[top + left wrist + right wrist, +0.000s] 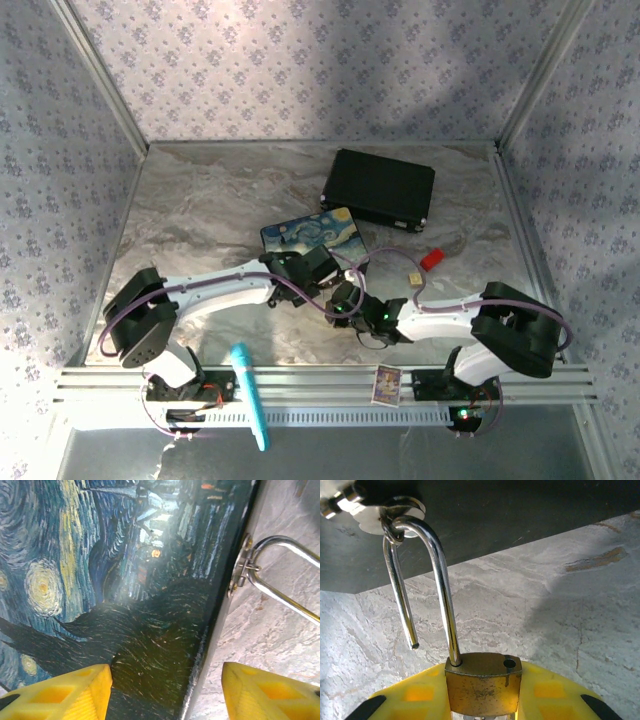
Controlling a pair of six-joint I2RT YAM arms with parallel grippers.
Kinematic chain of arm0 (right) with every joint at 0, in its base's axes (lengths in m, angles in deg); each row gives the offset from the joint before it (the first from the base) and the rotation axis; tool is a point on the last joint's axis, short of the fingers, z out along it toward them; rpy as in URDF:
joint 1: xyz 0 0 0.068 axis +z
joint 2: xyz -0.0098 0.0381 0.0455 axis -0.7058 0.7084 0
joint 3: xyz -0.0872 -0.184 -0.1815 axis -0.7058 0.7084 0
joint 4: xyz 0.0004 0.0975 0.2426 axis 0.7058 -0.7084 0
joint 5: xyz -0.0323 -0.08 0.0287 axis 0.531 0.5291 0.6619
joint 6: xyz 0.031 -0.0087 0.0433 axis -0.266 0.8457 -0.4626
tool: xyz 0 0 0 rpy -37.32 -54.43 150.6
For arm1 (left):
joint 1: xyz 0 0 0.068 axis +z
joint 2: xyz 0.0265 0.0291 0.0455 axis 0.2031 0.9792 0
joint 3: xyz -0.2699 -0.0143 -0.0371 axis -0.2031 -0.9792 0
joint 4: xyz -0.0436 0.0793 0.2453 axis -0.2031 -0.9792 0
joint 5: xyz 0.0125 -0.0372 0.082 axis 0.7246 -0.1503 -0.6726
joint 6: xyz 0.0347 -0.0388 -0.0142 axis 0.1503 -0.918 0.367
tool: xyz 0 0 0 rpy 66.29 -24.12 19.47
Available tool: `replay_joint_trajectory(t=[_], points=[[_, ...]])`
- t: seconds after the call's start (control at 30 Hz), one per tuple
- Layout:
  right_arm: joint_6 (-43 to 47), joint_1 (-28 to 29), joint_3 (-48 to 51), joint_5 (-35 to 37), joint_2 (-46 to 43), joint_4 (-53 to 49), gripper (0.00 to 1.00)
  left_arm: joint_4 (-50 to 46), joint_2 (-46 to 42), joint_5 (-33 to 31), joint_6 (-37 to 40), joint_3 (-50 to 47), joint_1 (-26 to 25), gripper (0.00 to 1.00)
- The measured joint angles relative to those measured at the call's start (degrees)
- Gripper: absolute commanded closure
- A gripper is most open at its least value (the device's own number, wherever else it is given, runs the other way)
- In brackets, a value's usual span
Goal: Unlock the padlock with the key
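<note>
- Right jaws clamp the padlock body; its shackle runs straight away from me to the latch of the painted box, short leg out of its hole, so I judge it unlocked.
- Left jaws stand apart, straddling that box's edge on the worktop.
- Both arms reach in low, wrists meeting mid-worktop.

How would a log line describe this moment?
right tool: shut on padlock | shackle: open, hooked through box latch | left tool: open over painted box edge
</note>
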Motion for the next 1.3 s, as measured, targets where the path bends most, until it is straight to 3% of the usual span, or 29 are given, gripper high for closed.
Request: replay_joint_trajectory(t=[0.07, 0.13, 0.17, 1.3], points=[[-1.3, 0.0, 0.8, 0.2, 0.0, 1.7, 0.92, 0.3, 0.0, 0.4, 0.3, 0.0, 0.2, 0.53], [-2.9, 0.0, 1.7, 0.5, 0.0, 3.8, 0.94, 0.6, 0.0, 0.7, 0.1, 0.2, 0.5, 0.74], [-3.8, 0.0, 2.3, 0.6, 0.2, 5.3, 0.94, 0.6, 0.0, 0.9, 0.3, 0.4, 0.5, 0.77], [-20.3, 0.1, 7.6, 6.3, 12.0, 38.4, 0.97, 6.3, 1.5, -2.8, 1.0, -0.7, -0.7, 0.76]])
